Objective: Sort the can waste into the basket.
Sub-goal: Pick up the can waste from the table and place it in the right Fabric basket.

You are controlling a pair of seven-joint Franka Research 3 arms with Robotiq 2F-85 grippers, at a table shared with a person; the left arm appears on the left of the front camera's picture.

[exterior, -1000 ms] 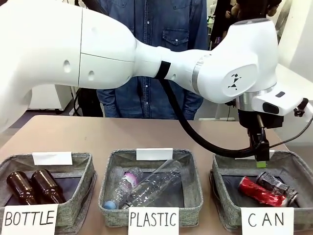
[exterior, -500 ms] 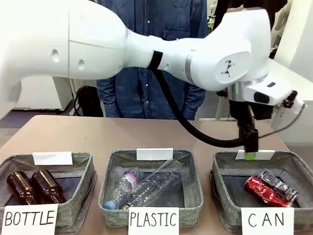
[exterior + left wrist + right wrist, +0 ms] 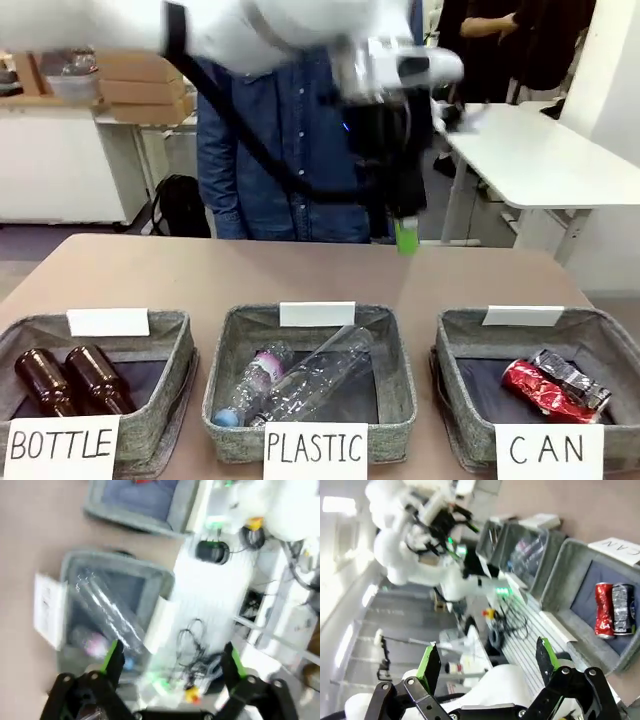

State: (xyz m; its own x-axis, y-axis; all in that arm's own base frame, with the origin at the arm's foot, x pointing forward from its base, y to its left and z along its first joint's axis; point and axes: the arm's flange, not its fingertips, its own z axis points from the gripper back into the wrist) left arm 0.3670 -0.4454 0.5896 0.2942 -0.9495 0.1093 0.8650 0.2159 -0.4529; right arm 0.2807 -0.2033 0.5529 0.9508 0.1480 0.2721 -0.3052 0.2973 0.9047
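Three square grey fabric baskets sit in a row along the near edge of a tan table (image 3: 300,270), each with a handwritten white sign on its front. The left one, marked "BOTTLE" (image 3: 160,345), holds two brown glass bottles (image 3: 68,380) lying side by side. The middle one, marked "PLASTIC" (image 3: 395,360), holds two clear plastic bottles (image 3: 300,380), one with a pink label and a blue cap. The right one, the basket (image 3: 455,350) marked "CAN", holds two crushed cans on its dark bottom: a red can (image 3: 538,390) and a silver-and-black can (image 3: 570,375), touching each other toward the basket's right side.

The left gripper (image 3: 405,235) hangs blurred above the table, over the gap between the middle and right baskets, well clear of everything. In the left wrist view its two green-padded fingers (image 3: 114,655) stand wide apart with nothing between them, looking down on the middle basket.

The right gripper (image 3: 487,662), seen in its own wrist view, also has its fingers spread wide and empty. That view shows the basket with both cans side by side at its right edge, and the white left arm (image 3: 400,545) farther off.

One person in a blue denim shirt (image 3: 270,150) stands at the far side of the table. Behind them, a white table (image 3: 540,160) stands on the right.
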